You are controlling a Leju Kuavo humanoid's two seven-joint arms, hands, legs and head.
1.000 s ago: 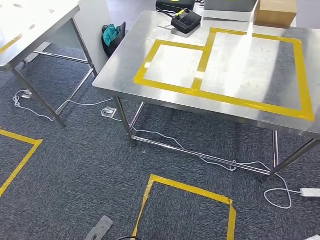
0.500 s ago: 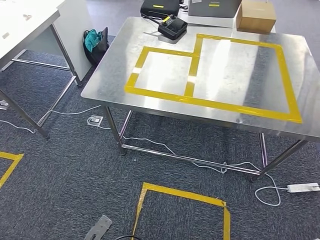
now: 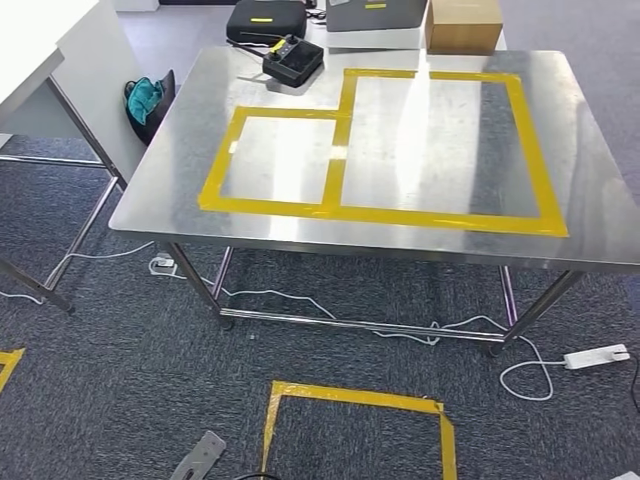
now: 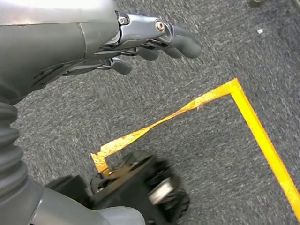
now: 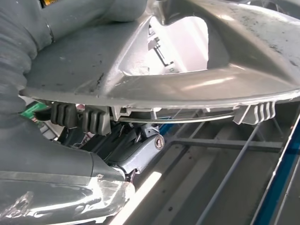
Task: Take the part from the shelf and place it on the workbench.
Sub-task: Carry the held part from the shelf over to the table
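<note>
The workbench (image 3: 589, 200) is a steel table ahead of me, with a small yellow tape rectangle (image 3: 219, 170) joined to a larger one (image 3: 540, 170) on its top. In the right wrist view my right hand (image 5: 116, 145) grips a large grey moulded part (image 5: 212, 84) from below; the part hides most of the fingers. My left hand (image 4: 148, 42) hangs over the grey carpet with its fingers stretched out and nothing in it.
A black device (image 3: 293, 60), a black case (image 3: 264, 18) and a cardboard box (image 3: 462, 22) sit at the bench's far edge. A teal bag (image 3: 147, 100) and a white table (image 3: 30, 60) stand at the left. A yellow tape square (image 3: 355, 400), cables and a power strip (image 3: 596, 356) lie on the floor.
The whole picture has shifted: the camera has turned, so the workbench now lies squarer in front and the white table has slid toward the left edge.
</note>
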